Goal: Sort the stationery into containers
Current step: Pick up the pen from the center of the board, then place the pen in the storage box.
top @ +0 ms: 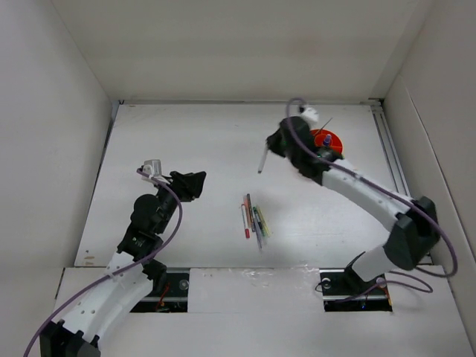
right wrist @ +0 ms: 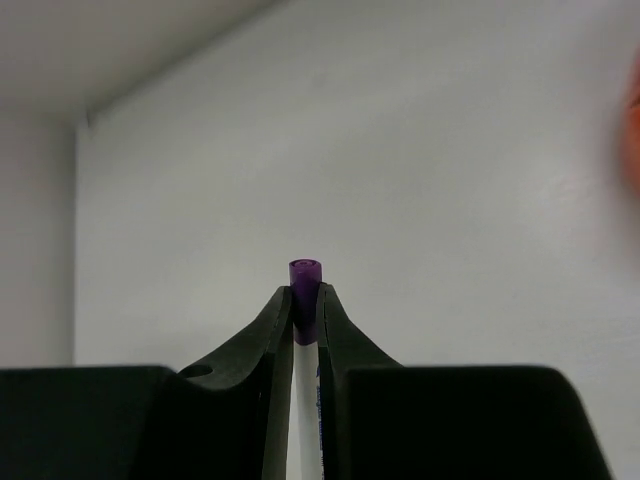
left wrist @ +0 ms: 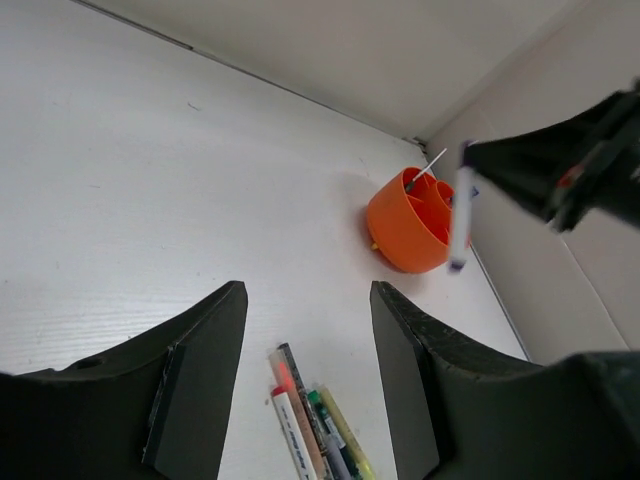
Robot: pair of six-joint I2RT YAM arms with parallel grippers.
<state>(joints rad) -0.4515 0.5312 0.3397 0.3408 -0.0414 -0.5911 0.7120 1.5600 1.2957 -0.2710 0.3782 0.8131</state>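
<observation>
My right gripper (top: 275, 143) is shut on a white pen with a purple end (right wrist: 305, 272) and holds it in the air. The pen (top: 262, 159) hangs left of the round orange holder (top: 328, 142). The holder (left wrist: 410, 222) has a thin stick standing in it and something small and blue (top: 326, 138). The left wrist view shows the held pen (left wrist: 460, 220) in front of the holder. Several pens, red, white, green, yellow and dark (top: 253, 219), lie together mid-table. My left gripper (top: 195, 184) is open and empty, left of them. The pile (left wrist: 315, 420) shows between its fingers.
White walls enclose the table on three sides. A metal rail (top: 390, 160) runs along the right edge, close to the holder. An orange blur (right wrist: 634, 130) at the right edge of the right wrist view is the holder.
</observation>
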